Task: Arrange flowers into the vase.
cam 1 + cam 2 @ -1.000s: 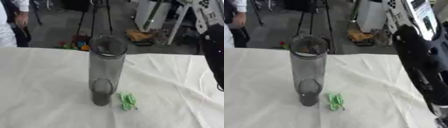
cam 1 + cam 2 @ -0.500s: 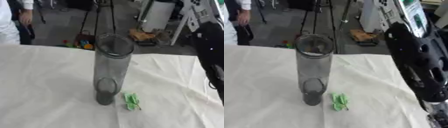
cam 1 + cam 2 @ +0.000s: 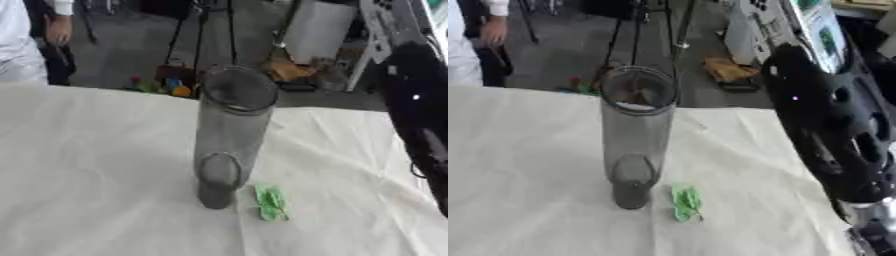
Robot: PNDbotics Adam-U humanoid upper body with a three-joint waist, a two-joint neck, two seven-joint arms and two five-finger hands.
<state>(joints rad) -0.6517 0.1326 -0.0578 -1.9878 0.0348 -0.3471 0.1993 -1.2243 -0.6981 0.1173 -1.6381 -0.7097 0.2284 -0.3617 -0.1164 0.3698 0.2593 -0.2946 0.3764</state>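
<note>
Near the middle of the frame a tall clear vase [image 3: 229, 135] stands upright on the tabletop [image 3: 87, 170], which is covered with a pale, slightly creased cloth. Its round mouth is open at the top, and its darker base rests on the cloth at lower centre. Just to the lower right of that base lies a small green piece [image 3: 270, 202], perhaps leaves or a bit of stem, flat on the cloth and close beside the vase; whether the two touch cannot be told. No flower can be made out inside the vase.

Along the right edge of the frame the robot's right arm [image 3: 829, 135] comes down as a large black shape with round openings, well apart from the vase. A silver joint shows at the lower right corner, but the right hand itself is not seen, so its state cannot be told. The left hand shows in neither view.
</note>
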